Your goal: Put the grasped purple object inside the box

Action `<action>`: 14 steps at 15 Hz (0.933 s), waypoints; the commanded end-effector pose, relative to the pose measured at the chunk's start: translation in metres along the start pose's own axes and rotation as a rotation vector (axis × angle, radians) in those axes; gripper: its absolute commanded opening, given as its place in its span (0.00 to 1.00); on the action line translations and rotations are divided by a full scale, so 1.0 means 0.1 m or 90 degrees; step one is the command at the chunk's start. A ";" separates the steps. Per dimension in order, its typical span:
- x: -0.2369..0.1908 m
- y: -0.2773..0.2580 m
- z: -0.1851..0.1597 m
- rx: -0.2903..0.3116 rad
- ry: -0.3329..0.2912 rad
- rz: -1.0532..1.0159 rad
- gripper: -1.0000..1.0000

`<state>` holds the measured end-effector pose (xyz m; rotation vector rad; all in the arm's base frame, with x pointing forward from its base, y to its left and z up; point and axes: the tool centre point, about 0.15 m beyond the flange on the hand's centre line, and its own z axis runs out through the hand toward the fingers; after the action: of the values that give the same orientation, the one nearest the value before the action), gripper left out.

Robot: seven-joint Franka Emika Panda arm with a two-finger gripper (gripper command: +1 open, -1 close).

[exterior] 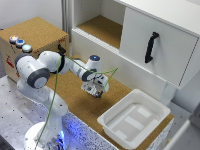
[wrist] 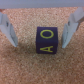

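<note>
In the wrist view, the dark purple cube with yellow letters (wrist: 48,40) sits in the middle of the frame on the cork-covered counter (wrist: 30,65). The 2 grey fingers of the pincer (wrist: 41,29) stand one at each side of it, and a clear gap shows between each finger and the cube. So the pincer is open wide and holds nothing; the cube rests between the jaws, a little nearer to the finger at the right of the frame.

In the exterior view, the pincer (exterior: 95,90) hangs low over the cork at the frame's centre. The shallow white plastic tub with a flared rim (exterior: 111,125) lies further away, at the lower right of the frame, well apart from the pincer. I judge that the jaws must first close on the cube, and then the carry goes toward the lower right.
</note>
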<state>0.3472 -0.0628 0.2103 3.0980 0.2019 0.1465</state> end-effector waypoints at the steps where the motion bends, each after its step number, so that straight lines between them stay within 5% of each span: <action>1: 0.00 -0.14 0.16 -0.015 -0.004 0.013 0.00; 6: 0.00 -0.06 0.06 -0.022 0.004 0.026 0.00; 14: 0.20 0.43 -1.08 -0.030 0.110 0.099 0.00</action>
<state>0.3706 -0.0741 0.2475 3.0749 0.0320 0.3285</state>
